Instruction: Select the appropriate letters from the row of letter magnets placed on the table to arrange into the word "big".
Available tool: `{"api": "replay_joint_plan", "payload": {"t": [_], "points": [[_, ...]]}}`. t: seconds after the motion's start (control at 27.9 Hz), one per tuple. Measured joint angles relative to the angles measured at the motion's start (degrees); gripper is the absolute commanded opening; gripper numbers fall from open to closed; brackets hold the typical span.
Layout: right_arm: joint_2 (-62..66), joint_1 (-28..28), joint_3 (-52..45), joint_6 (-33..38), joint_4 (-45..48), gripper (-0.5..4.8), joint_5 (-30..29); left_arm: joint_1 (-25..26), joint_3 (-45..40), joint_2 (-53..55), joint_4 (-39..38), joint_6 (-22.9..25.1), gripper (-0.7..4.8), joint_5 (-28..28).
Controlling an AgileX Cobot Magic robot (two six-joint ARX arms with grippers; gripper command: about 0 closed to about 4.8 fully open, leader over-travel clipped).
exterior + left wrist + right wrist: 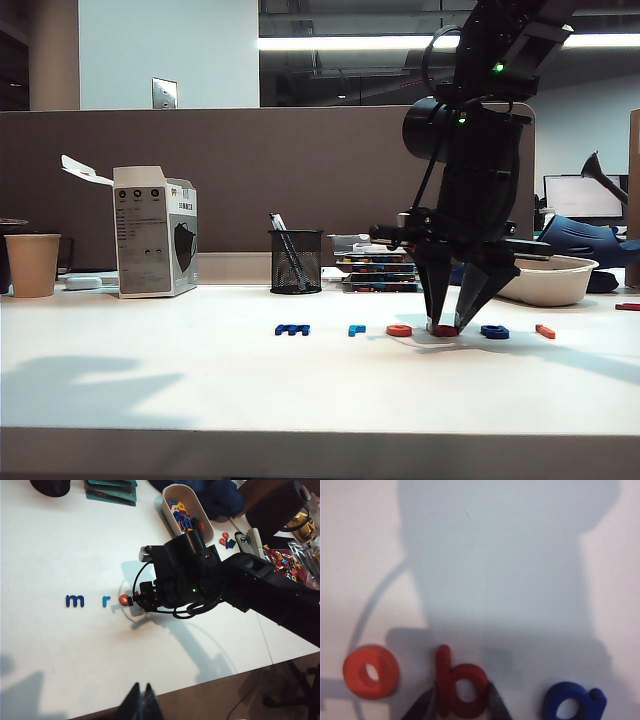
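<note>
A wide white table holds a row of small plastic letter magnets, seen from the front. From left to right in the exterior view: a dark blue "m", a light blue "r", an orange "o" ring, a red "b", a dark blue "g" and a short orange "i" bar. Each sits apart from its neighbours.

The right gripper points straight down over the red "b", its two dark fingers reaching the table on either side of the letter. In the right wrist view the fingertips flank the b's lower half, the jaws closed partway and seemingly pinching it; the letter rests flat on the table, not yet lifted.

The left gripper hangs high above the near edge of the table, well away from the row. Only its tips show, pressed together and empty.

The step in hand looks like picking up the first letter of "big". To do it well, the grip should be firm on the b's round bowl before rising, since so thin and smooth a piece could slip or pivot. A straight vertical lift would avoid nudging the orange "o" and the blue "g" close by. Setting it down in bare space nearer the front edge, leaving room to its right for "i" and "g", would keep the word readable
</note>
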Motion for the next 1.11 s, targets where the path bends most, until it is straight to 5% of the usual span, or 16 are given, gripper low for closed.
{"api": "replay_joint_plan", "payload": {"t": [0.43,1.11], "points": [[-2.95,0.13,-0.46,0.02,-2.75,1.12,-0.48,0.0,0.0,0.0,0.0,0.0,-0.05,0.0],[-3.78,15.8,-0.48,16.76,-4.66,1.12,-2.4,0.0,0.0,0.0,0.0,0.0,-0.05,0.0]]}}
